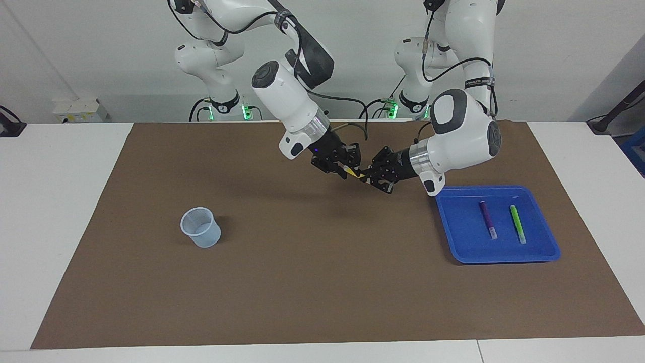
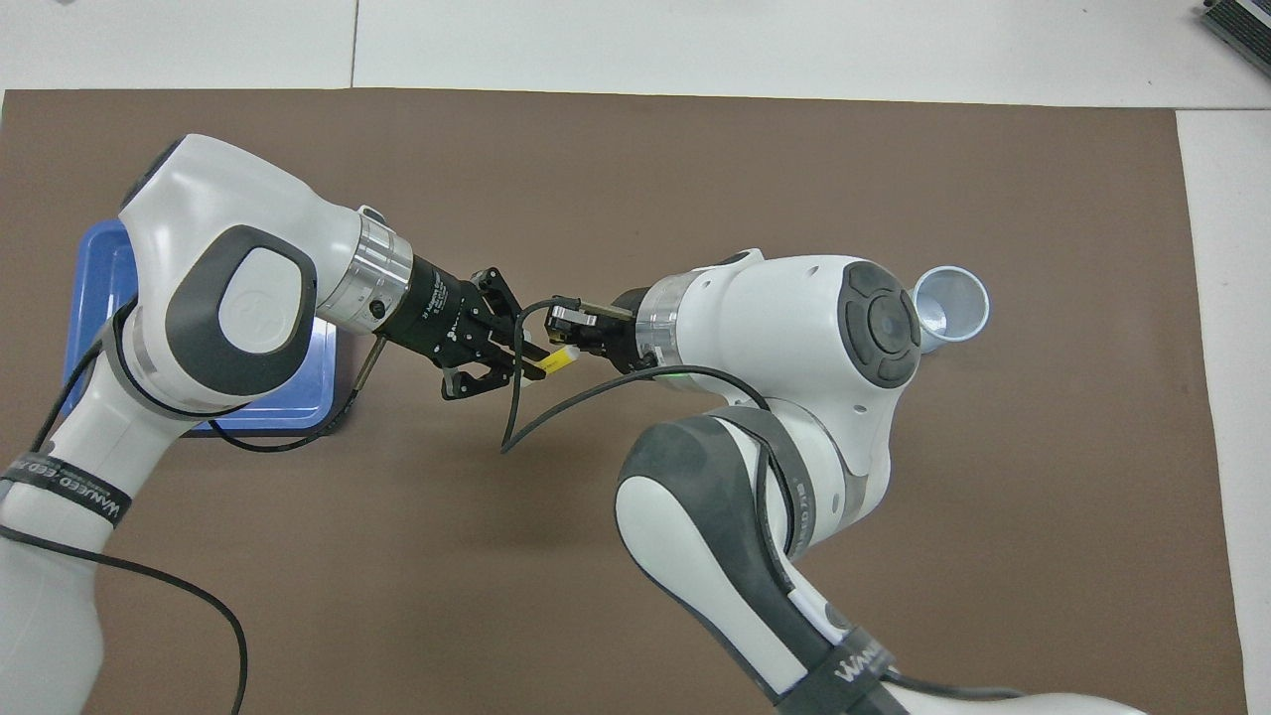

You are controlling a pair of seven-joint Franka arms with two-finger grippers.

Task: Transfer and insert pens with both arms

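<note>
**Hand-over in progress: first pen between both pincers, none yet in the cup**

Status: early stage. The yellow pen (image 1: pixel 357 174) is up in the air over the brown mat (image 1: pixel 322 282), roughly midway along the table (image 1: pixel 60 212). The left pincer (image 1: pixel 374 176) is closed on one end of it. The right pincer (image 1: pixel 347 169) is drawing its fingertips together on the other end, the yellow one. Only the left arm therefore grips the pen so far; in my judgement the transfer is at the point of exchange, with the left pincer's release not yet made.

Outstanding items: the purple pen (image 1: pixel 487 220) and the green pen (image 1: pixel 517 224) lie side by side, apart from each other, in the blue tray (image 1: pixel 453 237) at the left arm's end of the table. Neither is touched.

Destination: the clear cup (image 1: pixel 200 227) stands upright on the mat toward the right arm's end. No pen shows in it.

Assessment: no pen inserted; one in hand-over; two awaiting pickup. Remaining for the yellow pen: grip by the right arm, release by the left arm, carry to the cup, insertion.
</note>
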